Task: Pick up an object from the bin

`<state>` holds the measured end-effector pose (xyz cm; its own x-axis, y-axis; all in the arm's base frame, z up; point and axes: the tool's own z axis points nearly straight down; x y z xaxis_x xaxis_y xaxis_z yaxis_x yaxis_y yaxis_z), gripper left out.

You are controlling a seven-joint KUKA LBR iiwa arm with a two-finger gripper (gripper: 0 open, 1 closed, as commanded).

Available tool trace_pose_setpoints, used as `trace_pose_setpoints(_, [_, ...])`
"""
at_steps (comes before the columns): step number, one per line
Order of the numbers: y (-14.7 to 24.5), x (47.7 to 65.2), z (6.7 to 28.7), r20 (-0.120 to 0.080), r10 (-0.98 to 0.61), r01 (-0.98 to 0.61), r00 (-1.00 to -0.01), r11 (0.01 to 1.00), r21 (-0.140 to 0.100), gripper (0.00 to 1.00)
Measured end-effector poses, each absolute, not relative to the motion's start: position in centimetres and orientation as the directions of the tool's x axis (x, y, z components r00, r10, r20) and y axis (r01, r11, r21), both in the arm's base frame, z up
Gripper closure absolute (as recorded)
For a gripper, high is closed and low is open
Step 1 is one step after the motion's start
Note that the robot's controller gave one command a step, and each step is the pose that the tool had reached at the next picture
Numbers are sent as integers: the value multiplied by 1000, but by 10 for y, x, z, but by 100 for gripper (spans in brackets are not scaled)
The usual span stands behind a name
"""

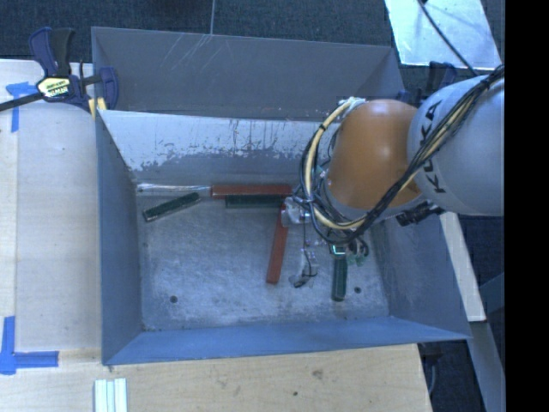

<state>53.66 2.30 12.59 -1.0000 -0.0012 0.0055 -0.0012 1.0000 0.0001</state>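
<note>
- Hand (319,269) hangs low under the orange wrist cover (369,157), over the right part of the floor of the grey metal bin (206,269). Whether it is released or clenched cannot be told, and nothing can be seen grasped in it.
- Nearest to it is a slim reddish-brown stick (276,251), lying flat on the bin floor just beside the hand, toward the view's left.
- The stick's long axis runs nearly from back wall to front wall. It is tilted a little, with the far end leaning toward the wrist and the near end away from it.
- The pick likely calls for a small shift toward the view's left, with the grip set across that axis rather than along it.
- Farther off, against the back wall, a red-brown flat bar (253,191) lies crosswise with a dark green bar (257,202) touching its front edge. A dark green pen-like rod (171,206) lies well apart at the left.
</note>
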Motion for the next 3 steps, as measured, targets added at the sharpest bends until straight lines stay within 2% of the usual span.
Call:
trace_pose_setpoints(1, [34,576,69,-5,-332,-332,-943,943,-1,0])
trace_pose_setpoints(2, [13,580,101,-7,-535,-535,-845,845,-3,0])
trace_pose_setpoints(3, [38,579,100,-7,-625,-625,-781,781,-3,0])
